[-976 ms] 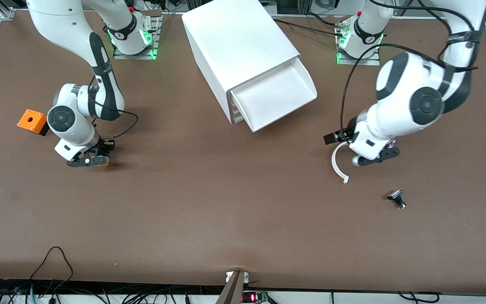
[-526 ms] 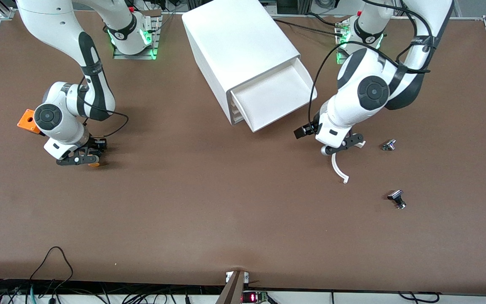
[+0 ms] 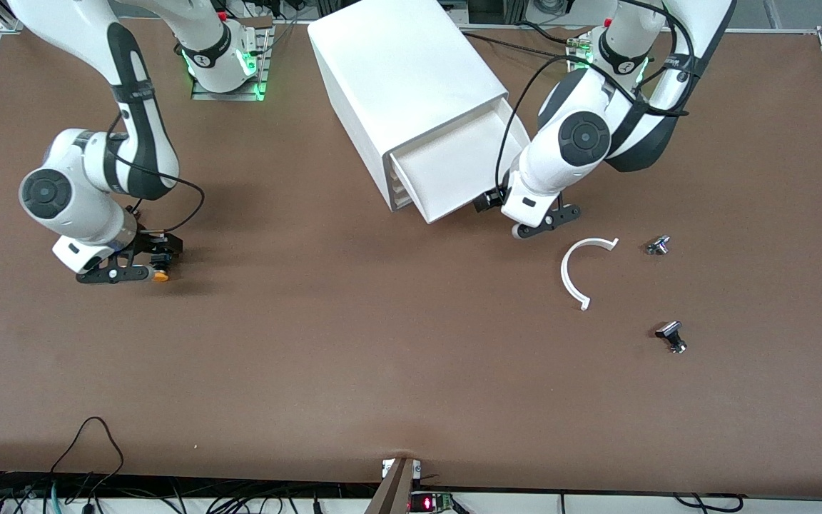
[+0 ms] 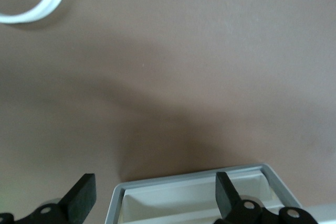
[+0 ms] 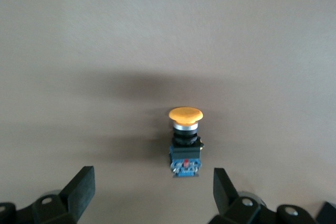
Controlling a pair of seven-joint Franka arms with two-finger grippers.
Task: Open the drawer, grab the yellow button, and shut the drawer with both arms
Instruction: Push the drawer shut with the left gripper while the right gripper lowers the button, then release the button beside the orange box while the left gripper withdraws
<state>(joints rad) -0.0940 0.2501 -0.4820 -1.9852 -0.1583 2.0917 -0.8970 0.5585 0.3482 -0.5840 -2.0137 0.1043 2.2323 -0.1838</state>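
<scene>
The drawer (image 3: 459,168), the top one of the white cabinet (image 3: 397,71), stands pulled out and looks empty. My left gripper (image 3: 543,223) is open and empty, high over the table at the drawer's front corner at the left arm's end. In the left wrist view that corner's rim (image 4: 189,183) lies between the open fingers (image 4: 83,199). The button (image 3: 160,275) lies on the table toward the right arm's end. My right gripper (image 3: 125,274) is open and empty raised well above it. In the right wrist view the button (image 5: 185,142), with its orange cap and blue base, lies ahead of the open fingers (image 5: 224,188).
A white curved plastic strip (image 3: 574,275) lies on the table nearer the front camera than my left gripper; it also shows in the left wrist view (image 4: 39,4). Two small black-and-silver knobs (image 3: 658,245) (image 3: 671,335) lie toward the left arm's end.
My left gripper has moved from over the curved strip to the drawer's front corner. My right gripper has drawn away toward the right arm's end, and the button now lies below it.
</scene>
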